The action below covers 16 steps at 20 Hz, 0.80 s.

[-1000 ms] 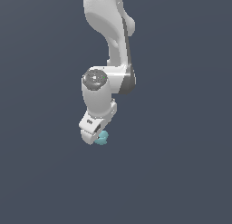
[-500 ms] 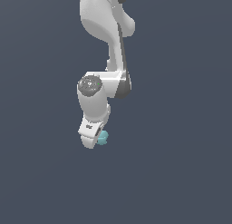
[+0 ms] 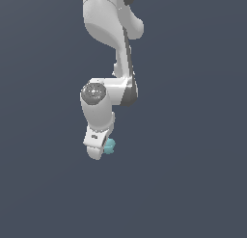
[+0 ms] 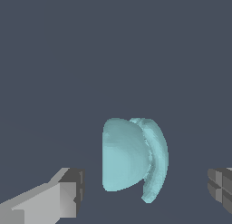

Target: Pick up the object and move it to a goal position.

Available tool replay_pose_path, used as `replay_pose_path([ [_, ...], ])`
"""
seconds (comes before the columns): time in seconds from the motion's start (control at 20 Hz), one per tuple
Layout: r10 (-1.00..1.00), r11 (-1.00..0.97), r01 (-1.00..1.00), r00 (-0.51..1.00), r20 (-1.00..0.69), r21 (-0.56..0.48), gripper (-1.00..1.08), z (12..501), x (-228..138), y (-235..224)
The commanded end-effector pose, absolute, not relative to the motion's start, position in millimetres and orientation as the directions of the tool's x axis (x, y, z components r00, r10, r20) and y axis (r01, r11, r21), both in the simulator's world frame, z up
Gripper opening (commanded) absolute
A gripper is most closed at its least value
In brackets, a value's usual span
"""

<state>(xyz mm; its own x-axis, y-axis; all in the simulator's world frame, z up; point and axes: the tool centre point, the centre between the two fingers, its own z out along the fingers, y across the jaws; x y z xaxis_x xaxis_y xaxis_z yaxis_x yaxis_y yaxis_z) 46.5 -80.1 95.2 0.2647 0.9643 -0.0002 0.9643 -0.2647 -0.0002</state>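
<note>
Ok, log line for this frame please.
phase: pre-grasp | end effector: open, approaching object | object: teal blob beyond fingertips, untouched | goal marker: not visible

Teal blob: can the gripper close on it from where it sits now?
Probably not yet. In the wrist view the teal blob sits ahead of the two fingertips with gaps on both sides and nothing between. The gripper is open, not yet touching it.

Teal object (image 4: 131,159) — plain, matte; white arm (image 3: 103,20), grey-padded tool (image 4: 145,191).

Object (image 4: 131,159): small teal lumpy rounded blob, matte, ridged along one side.
</note>
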Motion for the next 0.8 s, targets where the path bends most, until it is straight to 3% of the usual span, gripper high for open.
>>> replay_pose_path([
  [0.0, 0.964, -0.265, 0.964, 0.265, 0.000, 0.000, 1.00, 95.2, 46.5, -80.1],
  [0.75, 0.966, -0.260, 0.966, 0.260, 0.000, 0.000, 1.00, 44.7, 46.0, -79.9],
])
